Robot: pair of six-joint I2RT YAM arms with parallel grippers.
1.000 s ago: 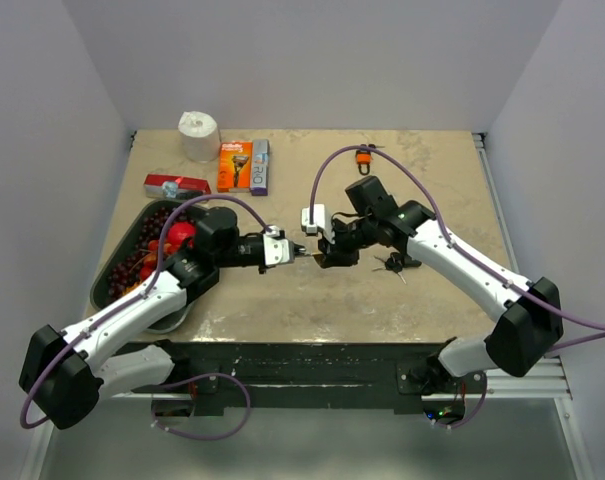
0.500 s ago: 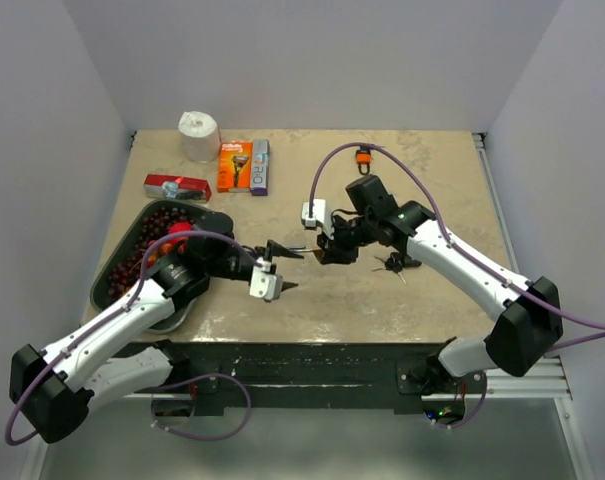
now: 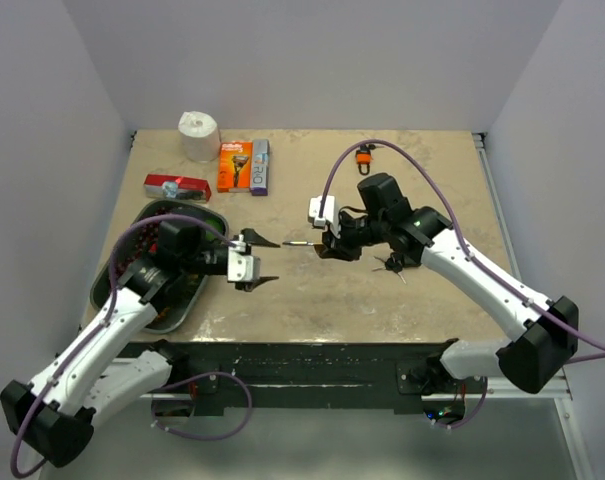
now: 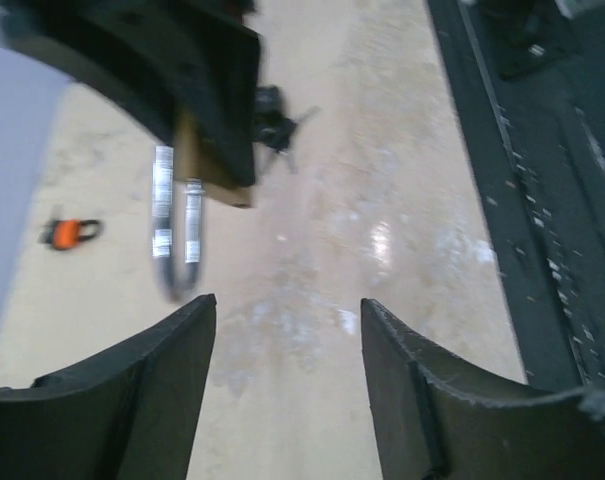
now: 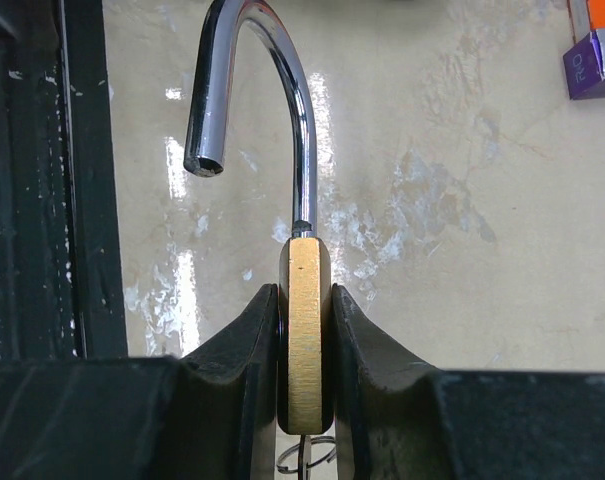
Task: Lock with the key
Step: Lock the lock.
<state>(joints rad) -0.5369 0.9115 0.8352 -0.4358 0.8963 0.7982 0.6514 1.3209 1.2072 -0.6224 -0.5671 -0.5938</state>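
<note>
The right gripper (image 3: 329,246) clamps the brass padlock (image 5: 304,300) over the middle of the desk (image 3: 432,180), shackle swung open, what looks like the key bunch (image 3: 392,265) lies just beside it toward the right edge, and the left gripper (image 3: 261,262) hangs spread wide and empty nearer the left edge.

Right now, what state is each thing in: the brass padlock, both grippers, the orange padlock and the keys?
brass padlock: shackle open, body clamped between fingers.
right gripper: shut on the brass padlock.
left gripper: open, empty.
orange padlock: lying on the table; too small to tell if locked.
keys: lying on the table, in neither gripper.
</note>
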